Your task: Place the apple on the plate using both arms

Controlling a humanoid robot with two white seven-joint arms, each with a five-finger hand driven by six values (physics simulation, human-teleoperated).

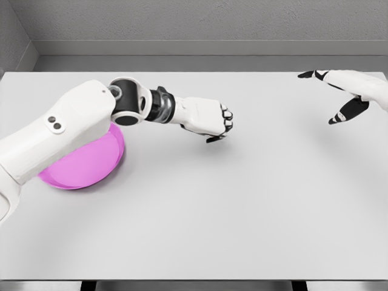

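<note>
Nearest, the pink plate [91,167] lies on the white table [242,212] at left, partly covered by the left forearm, which crosses above it. Further out, the left hand [209,118] sits over the table's middle with fingers curled into a fist; whether it encloses anything cannot be told. No apple can be made out. Farthest, at the right edge, the right hand [348,91] hovers with fingers spread, holding nothing.
</note>
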